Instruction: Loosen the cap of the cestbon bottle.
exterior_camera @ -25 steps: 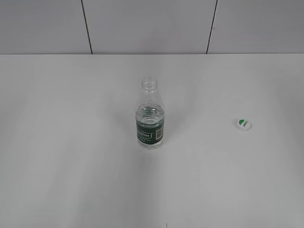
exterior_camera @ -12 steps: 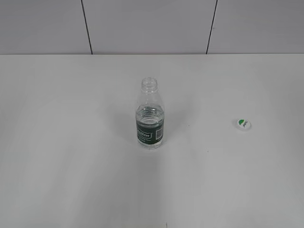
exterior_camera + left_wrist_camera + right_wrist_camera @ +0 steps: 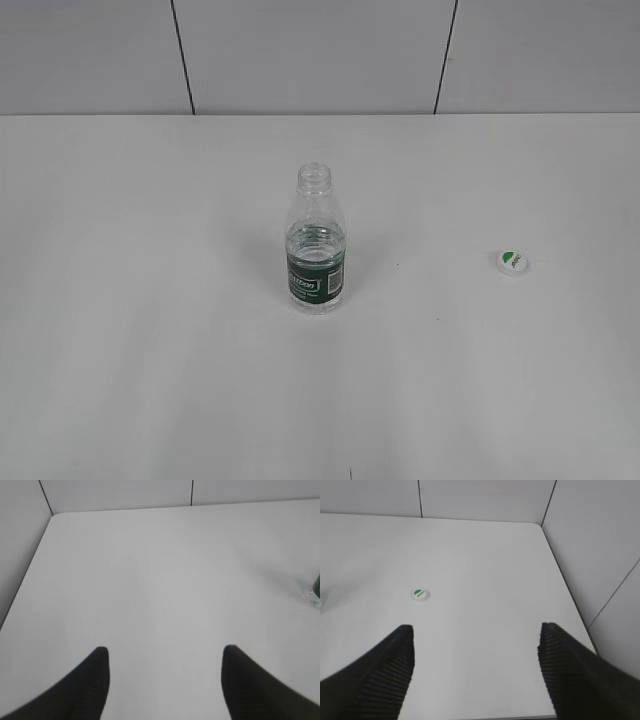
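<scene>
You saw almost no change from the earlier frames — the cap [image 3: 511, 262] and bottle had stayed put, only the right tool had moved. It lay off the bottle, flat on the table [image 3: 150, 350] at mid right, well apart from the cestbon bottle [image 3: 318, 255]. That bottle stood upright at frame centre, neck uncapped, water reaching about to its green label. Both tools were released: the left tool [image 3: 165, 652] over bare table at its left edge, the right tool [image 3: 476, 630] near the right edge.

Upright uncapped cestbon bottle [image 3: 318, 255]; cap [image 3: 512, 262] apart
</scene>
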